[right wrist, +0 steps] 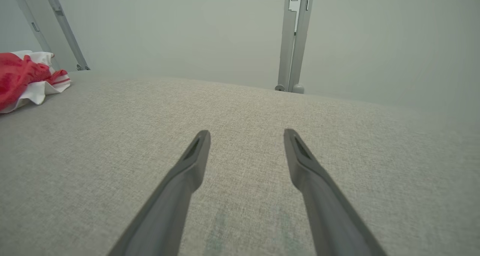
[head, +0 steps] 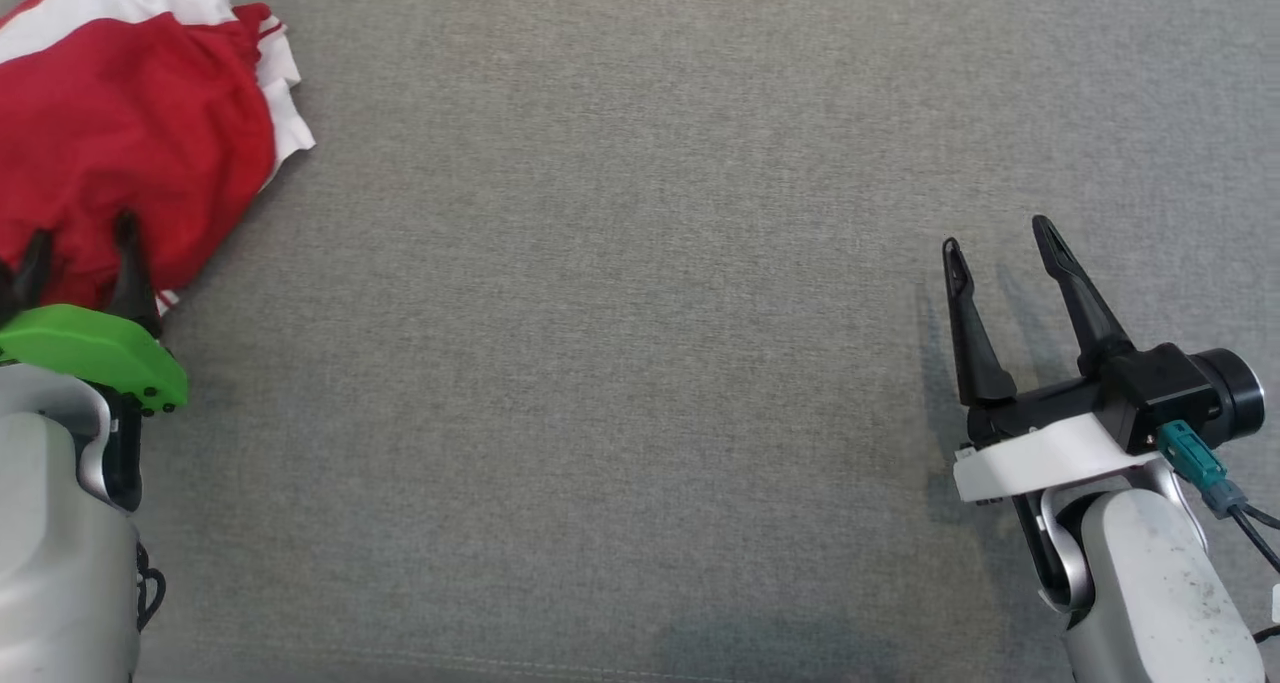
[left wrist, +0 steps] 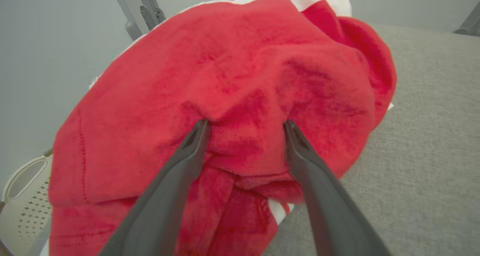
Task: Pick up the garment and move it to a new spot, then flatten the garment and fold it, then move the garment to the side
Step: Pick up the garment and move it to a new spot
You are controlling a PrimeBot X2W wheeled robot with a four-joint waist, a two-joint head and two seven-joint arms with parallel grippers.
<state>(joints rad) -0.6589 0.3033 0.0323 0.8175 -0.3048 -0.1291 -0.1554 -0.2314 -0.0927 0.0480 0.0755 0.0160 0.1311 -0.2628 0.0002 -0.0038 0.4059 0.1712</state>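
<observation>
We cannot see the whole garment (head: 130, 133). It is red and white, bunched in a heap at the far left of the gray cloth table (head: 640, 363), and the edge of the head view cuts it off. We cannot tell what kind of clothing it is.

A green cover (head: 95, 348) hides the base of the left gripper (head: 82, 231). Its fingers are spread wide, with the tips poking into the red cloth and a bump of cloth between them, not squeezed.

The right gripper (head: 996, 235) is well apart from the garment, above bare table, fingers spread wide with nothing between them.

In the left wrist view, a pale basket (left wrist: 22, 196) with little holes peeks out from behind the garment.

We count one garment, two grippers with two dark fingers each, one basket and one green cover.
</observation>
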